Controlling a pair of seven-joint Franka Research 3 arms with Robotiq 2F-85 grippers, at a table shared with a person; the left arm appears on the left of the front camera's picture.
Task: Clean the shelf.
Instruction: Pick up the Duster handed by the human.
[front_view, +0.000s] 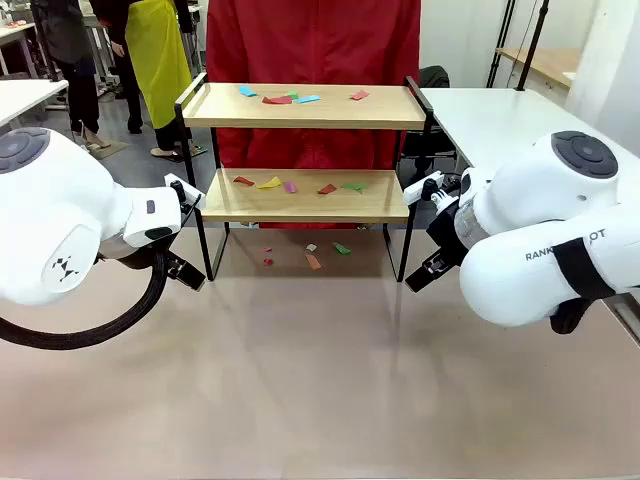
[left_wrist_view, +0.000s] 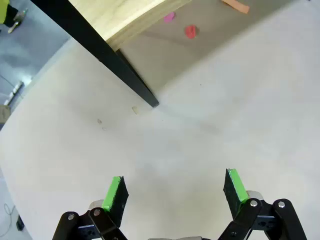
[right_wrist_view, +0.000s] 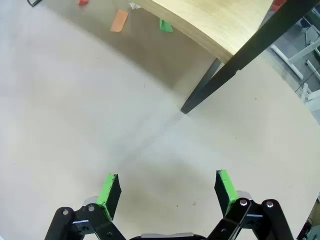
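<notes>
The shelf (front_view: 305, 107) stands at the table's far middle, two wooden boards in a black frame. Several coloured paper scraps (front_view: 278, 99) lie on its top board, several more scraps (front_view: 268, 183) on the lower board, and others on the table under it (front_view: 313, 261). My left gripper (front_view: 188, 270) hangs open beside the shelf's left front leg (left_wrist_view: 112, 59), fingers (left_wrist_view: 114, 193) over bare table. My right gripper (front_view: 424, 273) is open beside the right front leg (right_wrist_view: 235, 60). An orange scrap (right_wrist_view: 119, 21) and a green scrap (right_wrist_view: 165, 25) lie beyond it.
A person in a red coat (front_view: 312, 40) stands right behind the shelf. White tables (front_view: 500, 115) flank it at far right and far left. The beige tabletop (front_view: 320, 380) stretches wide in front of both grippers.
</notes>
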